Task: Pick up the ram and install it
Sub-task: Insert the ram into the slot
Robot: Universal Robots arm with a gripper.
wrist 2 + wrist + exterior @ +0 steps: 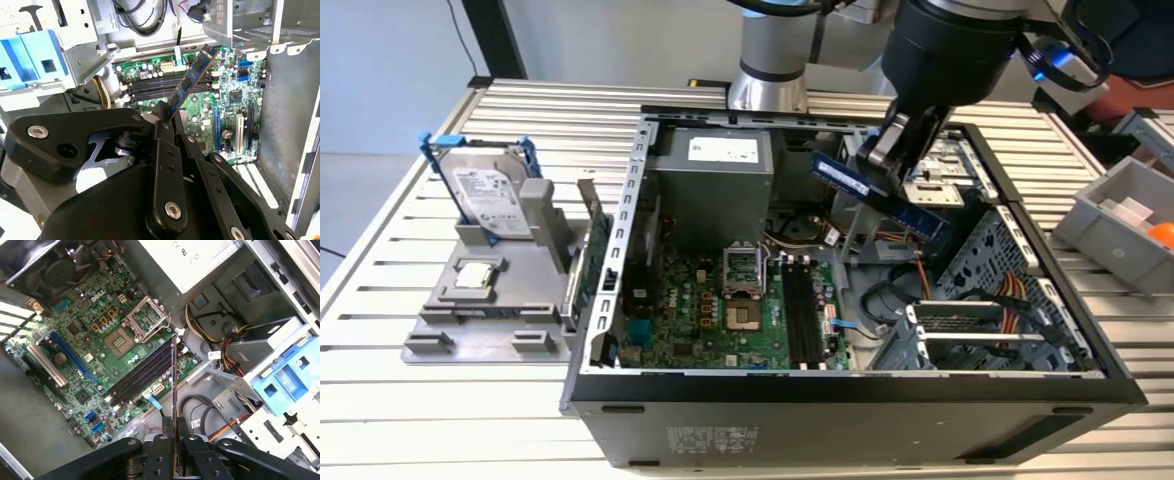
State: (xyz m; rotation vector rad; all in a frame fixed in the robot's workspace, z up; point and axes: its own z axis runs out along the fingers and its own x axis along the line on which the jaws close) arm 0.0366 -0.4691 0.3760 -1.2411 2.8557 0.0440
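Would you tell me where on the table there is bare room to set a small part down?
The slatted table is bare at the exterior view's left, in front of the grey stand and behind the hard drive. Inside the computer case it is crowded: cables, the green board, and the gripper holding the ram above.

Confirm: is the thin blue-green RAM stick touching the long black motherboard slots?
Apart. In the exterior view the gripper holds the thin blue-green ram stick high in the case, clear of the long black slots.
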